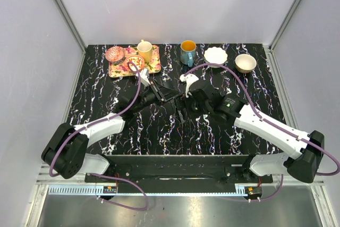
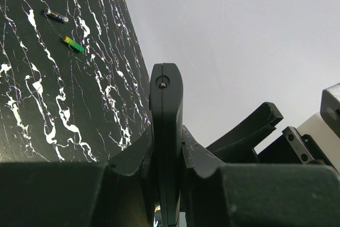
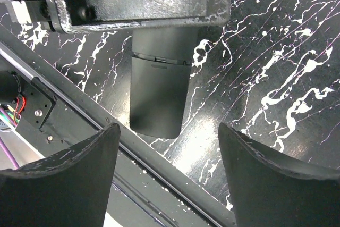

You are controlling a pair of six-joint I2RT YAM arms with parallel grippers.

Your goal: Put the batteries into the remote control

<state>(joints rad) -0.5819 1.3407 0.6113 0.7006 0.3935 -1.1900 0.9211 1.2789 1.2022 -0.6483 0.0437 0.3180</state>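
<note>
My left gripper (image 1: 166, 97) is shut on the black remote control (image 1: 180, 112) and holds it on edge above the middle of the table. In the left wrist view the remote (image 2: 166, 104) stands clamped between the jaws of that gripper (image 2: 167, 144). Two batteries lie on the table far from it, a dark one (image 2: 56, 16) and a green one (image 2: 73, 44). My right gripper (image 1: 189, 99) is open and empty, close beside the remote. In the right wrist view the remote (image 3: 159, 89) hangs beyond the open right gripper (image 3: 170, 184), which does not touch it.
A patterned tray (image 1: 153, 66) with a pink dish and a yellow cup stands at the back left. A blue mug (image 1: 187, 52), a white dish (image 1: 215, 55) and a bowl (image 1: 245, 63) line the back. The table's front rail (image 3: 106, 126) runs along its front edge.
</note>
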